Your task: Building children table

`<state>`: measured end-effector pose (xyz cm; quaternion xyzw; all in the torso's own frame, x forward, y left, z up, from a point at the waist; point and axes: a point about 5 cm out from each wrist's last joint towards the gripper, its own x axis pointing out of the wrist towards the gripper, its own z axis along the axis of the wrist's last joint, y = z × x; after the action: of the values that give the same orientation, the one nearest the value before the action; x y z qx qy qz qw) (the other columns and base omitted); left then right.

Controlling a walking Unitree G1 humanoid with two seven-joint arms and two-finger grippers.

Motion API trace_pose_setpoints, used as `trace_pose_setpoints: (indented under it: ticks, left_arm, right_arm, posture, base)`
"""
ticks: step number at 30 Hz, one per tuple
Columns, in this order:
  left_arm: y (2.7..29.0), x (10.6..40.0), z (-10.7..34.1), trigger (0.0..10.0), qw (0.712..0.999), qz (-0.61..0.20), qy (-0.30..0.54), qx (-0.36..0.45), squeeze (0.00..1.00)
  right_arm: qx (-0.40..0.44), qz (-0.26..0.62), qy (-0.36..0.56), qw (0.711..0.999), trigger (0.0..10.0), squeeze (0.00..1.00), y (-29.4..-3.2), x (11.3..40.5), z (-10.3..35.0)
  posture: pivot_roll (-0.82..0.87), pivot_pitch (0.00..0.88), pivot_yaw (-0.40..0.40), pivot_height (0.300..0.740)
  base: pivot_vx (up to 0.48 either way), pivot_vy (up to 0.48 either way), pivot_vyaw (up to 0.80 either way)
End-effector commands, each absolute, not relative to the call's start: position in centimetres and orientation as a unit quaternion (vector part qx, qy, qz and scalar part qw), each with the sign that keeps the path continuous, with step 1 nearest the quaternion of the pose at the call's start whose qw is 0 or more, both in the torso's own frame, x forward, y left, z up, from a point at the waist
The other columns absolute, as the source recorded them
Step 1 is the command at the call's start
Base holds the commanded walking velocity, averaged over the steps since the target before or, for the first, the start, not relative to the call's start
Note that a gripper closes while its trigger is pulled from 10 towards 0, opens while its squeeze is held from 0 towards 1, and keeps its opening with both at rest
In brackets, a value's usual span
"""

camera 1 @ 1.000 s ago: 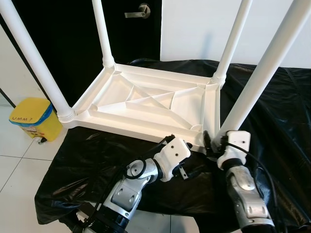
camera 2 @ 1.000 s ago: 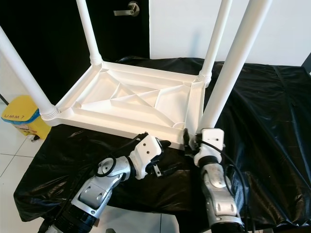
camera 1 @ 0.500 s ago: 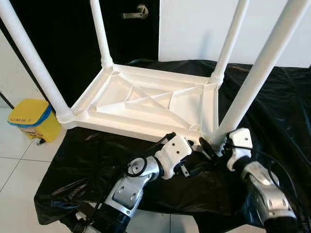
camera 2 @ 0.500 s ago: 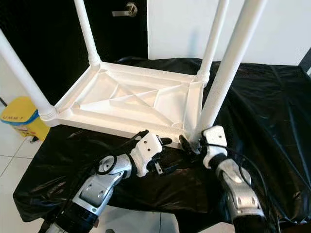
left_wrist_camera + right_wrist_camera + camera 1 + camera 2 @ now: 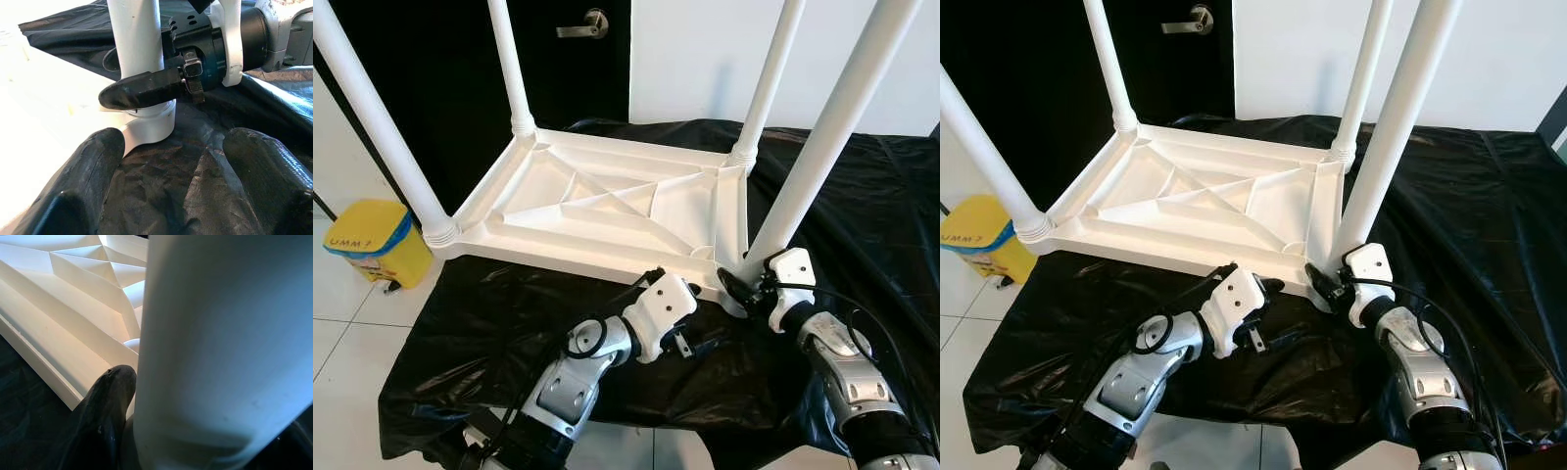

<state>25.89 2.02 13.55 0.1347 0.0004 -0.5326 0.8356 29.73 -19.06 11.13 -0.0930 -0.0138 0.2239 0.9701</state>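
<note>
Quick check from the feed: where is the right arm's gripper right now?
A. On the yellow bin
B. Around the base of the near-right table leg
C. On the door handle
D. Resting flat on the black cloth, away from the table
B. The right gripper has its jaws around the base of the near-right table leg, where it meets the upturned white tabletop; the left wrist view shows the same.

White table leg [image 5: 220, 347] close up, black finger [image 5: 105, 416] against it, ribbed tabletop underside [image 5: 63, 303] behind
</note>
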Motion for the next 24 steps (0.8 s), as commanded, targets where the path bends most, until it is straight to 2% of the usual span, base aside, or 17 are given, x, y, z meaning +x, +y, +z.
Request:
trace_pose_setpoints:
  ticks: [1,2,7,13,14,18,24]
  left_arm:
    - [2.4,26.2,13.5,10.0,0.857,-0.495,0.0,0.141,0.0]
    - [2.4,26.2,13.6,10.0,0.858,-0.494,0.001,0.138,0.0]
    - [2.3,26.2,13.5,10.0,0.858,-0.495,0.002,0.137,0.0]
    - [1.9,26.2,13.5,10.0,0.858,-0.496,0.002,0.13,0.0]
    - [1.9,26.2,13.5,10.0,0.858,-0.496,0.002,0.13,0.0]
    - [1.8,26.1,13.4,10.0,0.858,-0.497,0.003,0.128,0.0]
    - [1.8,26.1,13.4,10.0,0.858,-0.498,0.003,0.129,0.0]
  right_arm:
    - [-0.086,0.225,0.01,0.971,0.0,0.0,-19.2,29.3,10.0]
    - [-0.072,0.199,0.018,0.977,10.0,0.0,-19.5,29.1,9.6]
    - [-0.07,0.155,0.028,0.985,10.0,0.0,-19.7,28.9,9.0]
    - [-0.042,0.01,0.039,0.998,10.0,0.0,-19.0,28.0,8.1]
    - [-0.042,0.01,0.039,0.998,10.0,0.0,-19.0,28.0,8.1]
    - [-0.009,-0.073,0.039,0.997,10.0,0.0,-17.5,27.5,7.7]
    - [0.004,-0.082,0.036,0.996,10.0,0.0,-16.7,27.5,7.8]
  posture:
    - [-0.08,0.052,-0.036,0.74]
    - [-0.09,0.056,-0.034,0.74]
    - [-0.09,0.059,-0.032,0.74]
    - [-0.11,0.066,-0.03,0.74]
    - [-0.11,0.066,-0.03,0.74]
    - [-0.1,0.064,-0.035,0.74]
    - [-0.11,0.056,-0.028,0.74]
  base:
    - [0.0,0.0,0.0]
    - [0.0,0.0,0.0]
    - [0.0,0.0,0.0]
    - [0.0,0.0,0.0]
    - [0.0,0.0,0.0]
    - [0.0,0.0,0.0]
    - [0.0,0.0,0.0]
